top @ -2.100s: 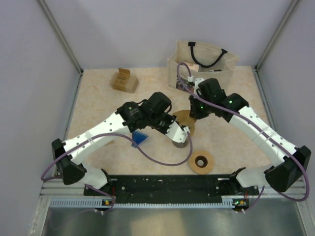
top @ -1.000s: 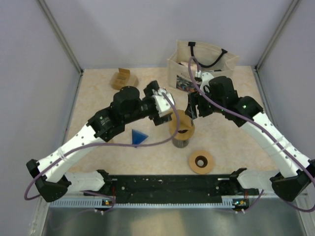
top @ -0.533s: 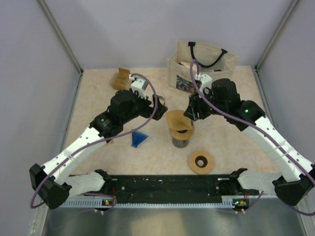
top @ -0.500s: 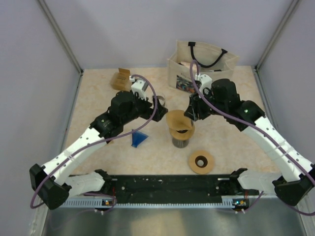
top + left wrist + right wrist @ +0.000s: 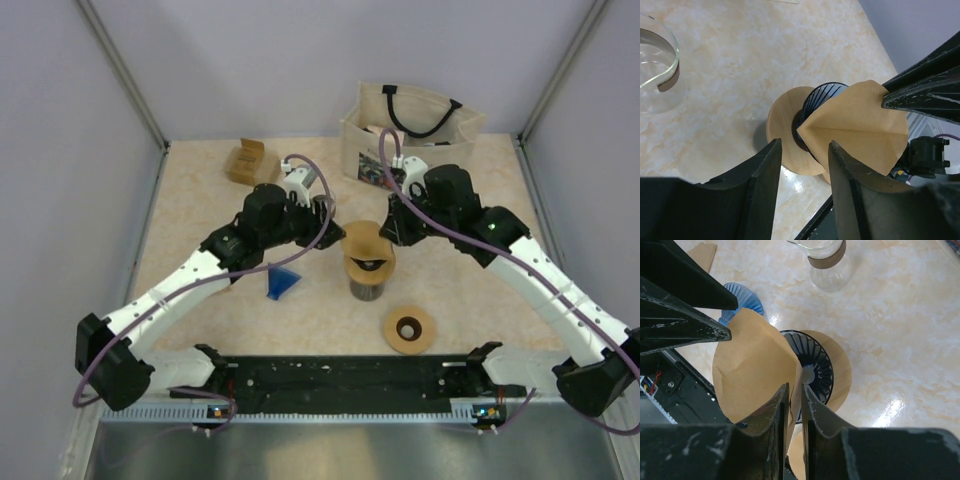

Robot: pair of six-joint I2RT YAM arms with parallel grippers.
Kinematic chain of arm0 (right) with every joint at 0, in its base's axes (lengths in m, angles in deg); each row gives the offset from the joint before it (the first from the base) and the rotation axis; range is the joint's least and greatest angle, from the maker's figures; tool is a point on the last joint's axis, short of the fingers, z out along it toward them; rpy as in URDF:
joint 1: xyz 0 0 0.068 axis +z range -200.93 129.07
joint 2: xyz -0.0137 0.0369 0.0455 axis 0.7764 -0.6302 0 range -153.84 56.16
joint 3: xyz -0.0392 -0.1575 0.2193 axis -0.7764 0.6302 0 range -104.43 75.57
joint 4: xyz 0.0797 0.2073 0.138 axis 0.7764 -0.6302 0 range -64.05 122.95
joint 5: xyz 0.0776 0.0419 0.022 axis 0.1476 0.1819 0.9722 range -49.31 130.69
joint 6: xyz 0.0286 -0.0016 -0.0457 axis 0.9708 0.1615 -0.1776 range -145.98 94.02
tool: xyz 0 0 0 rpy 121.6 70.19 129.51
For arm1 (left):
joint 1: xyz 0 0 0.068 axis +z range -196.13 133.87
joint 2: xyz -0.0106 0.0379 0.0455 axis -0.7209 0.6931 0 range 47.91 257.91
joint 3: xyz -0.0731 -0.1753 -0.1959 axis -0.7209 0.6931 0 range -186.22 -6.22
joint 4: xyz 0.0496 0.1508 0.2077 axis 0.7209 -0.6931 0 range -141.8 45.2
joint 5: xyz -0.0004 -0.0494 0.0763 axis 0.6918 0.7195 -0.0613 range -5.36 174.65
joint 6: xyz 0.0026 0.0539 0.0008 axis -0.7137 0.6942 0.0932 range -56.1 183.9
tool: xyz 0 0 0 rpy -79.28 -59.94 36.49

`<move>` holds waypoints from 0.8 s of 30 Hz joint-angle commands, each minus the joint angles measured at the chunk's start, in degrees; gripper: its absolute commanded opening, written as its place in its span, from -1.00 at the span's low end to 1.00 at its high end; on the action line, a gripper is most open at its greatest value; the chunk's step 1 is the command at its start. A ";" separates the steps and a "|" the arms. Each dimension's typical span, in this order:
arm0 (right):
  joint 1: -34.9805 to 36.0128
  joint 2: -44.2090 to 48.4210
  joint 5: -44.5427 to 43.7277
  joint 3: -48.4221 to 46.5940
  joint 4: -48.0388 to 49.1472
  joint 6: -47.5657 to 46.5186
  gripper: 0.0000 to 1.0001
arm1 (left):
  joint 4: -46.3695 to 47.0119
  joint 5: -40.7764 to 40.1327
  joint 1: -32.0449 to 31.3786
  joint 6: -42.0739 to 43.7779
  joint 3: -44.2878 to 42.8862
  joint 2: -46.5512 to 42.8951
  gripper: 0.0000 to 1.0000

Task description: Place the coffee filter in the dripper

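Left fingers (image 5: 757,200) nearer, dripper (image 5: 819,98) behind filter (image 5: 860,127)

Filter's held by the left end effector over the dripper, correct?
Not quite. The right end effector holds the filter over the dripper. The right wrist view shows its fingers shut on the filter's edge. In the left wrist view, the left end effector is open.
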 commanded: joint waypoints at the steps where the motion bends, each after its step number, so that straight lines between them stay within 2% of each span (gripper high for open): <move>1: -0.53 -0.12 -2.35 0.57 2.12 -0.35 -0.70 | 3.96 3.16 -0.11 -0.51 -3.53 1.84 -0.10; 7: -0.44 0.05 -3.66 1.36 2.03 -0.97 -0.76 | 3.62 6.15 -0.20 -0.34 -5.38 5.62 -0.52; 13: -0.61 0.23 -4.81 3.55 2.56 -1.05 -0.91 | 2.39 5.89 -0.37 0.19 -5.47 6.51 -0.58; 15: -0.61 0.23 -4.90 4.17 2.82 -1.06 -0.91 | 2.21 5.97 -0.46 0.45 -5.38 6.60 -0.66; 24: -1.23 0.23 -5.25 4.70 3.53 -1.05 -0.91 | 1.50 4.92 -0.64 1.59 -5.47 6.77 -0.67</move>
